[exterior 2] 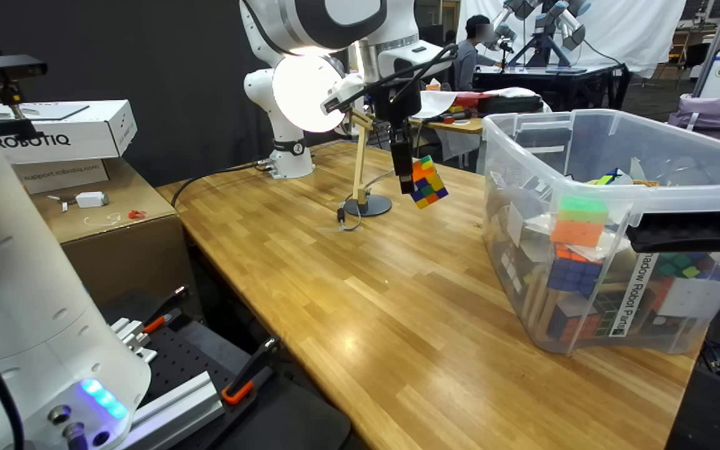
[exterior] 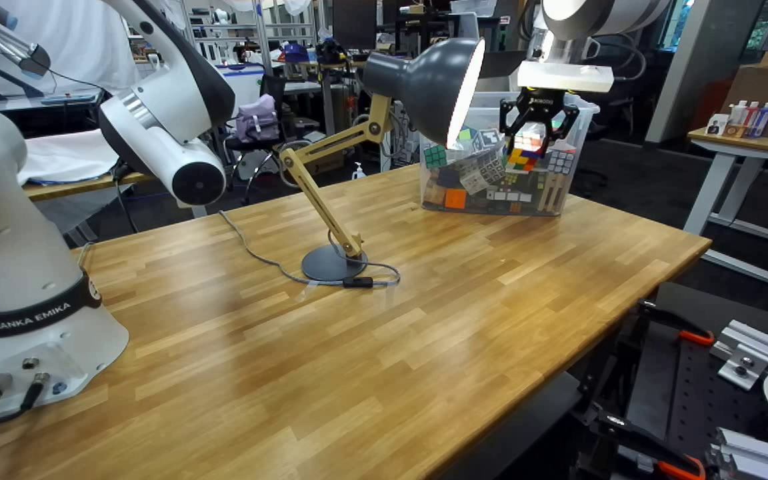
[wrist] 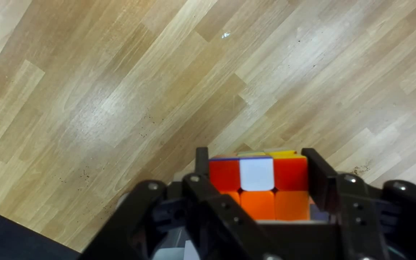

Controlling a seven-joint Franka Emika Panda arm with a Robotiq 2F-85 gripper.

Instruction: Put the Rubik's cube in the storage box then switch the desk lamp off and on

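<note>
Grips the small plastic Rubik's cube [exterior 2: 429, 182], patched with orange, yellow and blue, in the black two-fingered gripper [wrist: 255, 160]. Spreads only to the cube's width, with fingertips [wrist: 201, 162] touching its left and right sides. Shows red, white and orange squares to the wrist view. Holds it tilted in mid-air above the light wooden table [exterior: 464, 320], left of the clear, rectangular plastic storage box [exterior 2: 679, 199] and apart from it in an exterior view. Packed inside, and visible through the walls: mixed puzzle cubes [exterior 2: 575, 275] and other pieces. Bears a black plastic handle [exterior 2: 685, 230] at the near end and, below it to the left, a white paper label [exterior 2: 634, 294] reading "Robot Parts". Find the tan-armed, dark grey desk lamp [exterior: 376, 127] nearer than the box and left of it in an exterior view, upright on its flat round base [exterior: 324, 265], with a small black cord switch [exterior: 358, 283] just beside. Glows bright white from the round head [exterior 2: 305, 94] in an exterior view. Make out a dark-haired person [exterior 2: 466, 65] far beyond the table and, at the left, a white cardboard carton [exterior 2: 88, 140] printed "ROBOTIQ". Catch a pale shape [wrist: 172, 254] among the gripper's dark links in the wrist view, too hidden to name with confidence.
</note>
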